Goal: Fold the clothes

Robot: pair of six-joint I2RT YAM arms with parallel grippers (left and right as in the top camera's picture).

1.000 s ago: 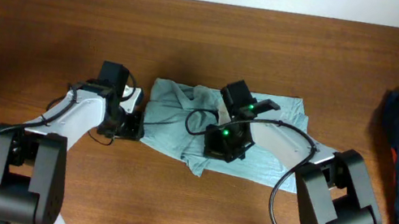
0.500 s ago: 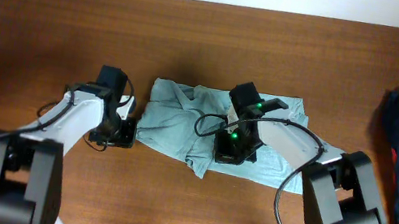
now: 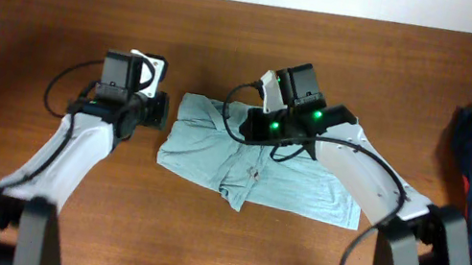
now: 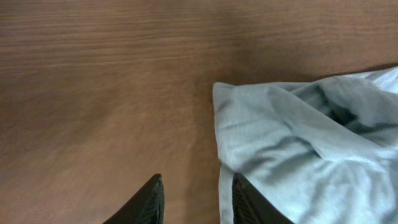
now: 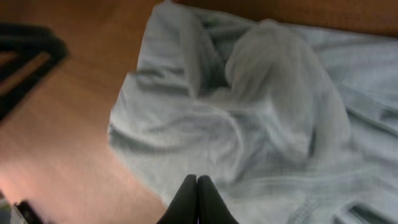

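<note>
Both my arms have shifted up-table: left gripper [image 4: 194, 190], jaws apart and empty, beside the T-shirt [image 3: 295, 187] edge; right gripper [image 5: 197, 186] pinched together above it, empty. Fold apparently not yet begun.

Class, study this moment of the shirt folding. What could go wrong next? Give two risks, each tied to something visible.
1. The open left end effector sits at the edge of the pale mint thin-fabric T-shirt, its gap mostly over bare brown wooden table; closing may pinch only a sliver or miss.
2. The T-shirt lies bunched in overlapping ridges below the shut right end effector; a grab there could catch several layers.
</note>
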